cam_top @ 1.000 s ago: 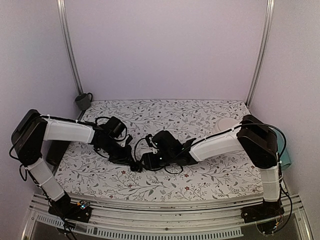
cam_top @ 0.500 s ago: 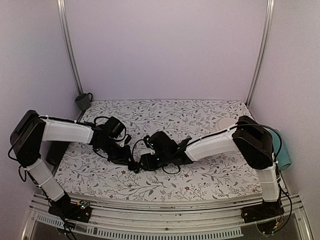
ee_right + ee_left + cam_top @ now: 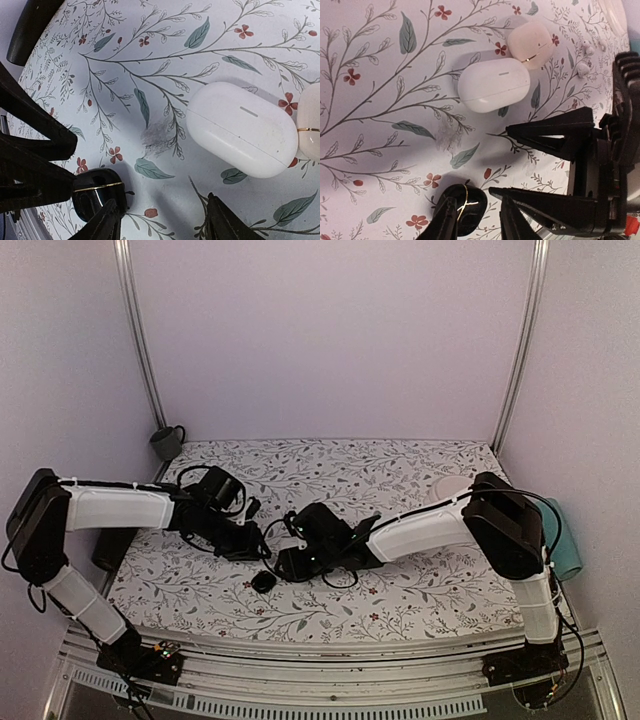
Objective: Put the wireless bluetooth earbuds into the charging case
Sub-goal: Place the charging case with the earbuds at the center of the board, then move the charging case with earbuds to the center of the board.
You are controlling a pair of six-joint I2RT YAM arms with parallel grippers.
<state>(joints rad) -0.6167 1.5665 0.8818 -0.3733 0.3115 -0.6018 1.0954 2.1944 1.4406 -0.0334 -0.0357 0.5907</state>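
- Top external: the charging case [image 3: 263, 581] lies on the floral table cover [image 3: 420, 605], left of centre toward the near edge, free of both arms.
- Just behind it hangs the left gripper [image 3: 256, 548], jaws parted, nothing clasped: released.
- Behind and to the right of the case is the right gripper [image 3: 284, 564], jaws standing apart and empty.
- Left wrist: the case is a glossy black puck with a thin gold line across it, low in view between that arm's fingers [image 3: 512, 225].
- Right wrist: the left arm's fingers reach in just beside the puck. I cannot tell whether they touch it.
- A white oval case [image 3: 242, 127] lies flat, well apart from the black one, and a pinkish oval case [image 3: 530, 44] sits right against it.
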